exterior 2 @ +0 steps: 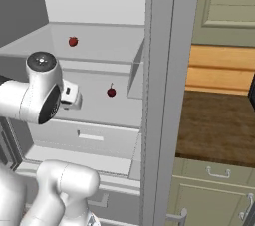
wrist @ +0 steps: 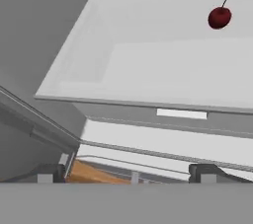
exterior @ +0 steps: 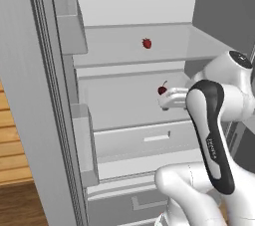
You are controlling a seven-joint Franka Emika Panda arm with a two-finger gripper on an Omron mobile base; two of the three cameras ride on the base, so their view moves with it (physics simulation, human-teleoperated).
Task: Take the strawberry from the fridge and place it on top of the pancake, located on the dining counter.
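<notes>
Nearest us, our fingers (wrist: 127,172) stand spread wide and empty, just inside the open fridge (exterior: 50,95), so we judge the task barely begun: nothing is picked up, and the carry to the pancake is all ahead. Beyond them, on the smooth white middle shelf (exterior: 124,105), sits a dark round cherry (wrist: 219,17) with a thin curved stem. Farther back, on the upper shelf (exterior: 114,51), rests the tiny bright red strawberry (exterior: 146,43), untouched.
</notes>
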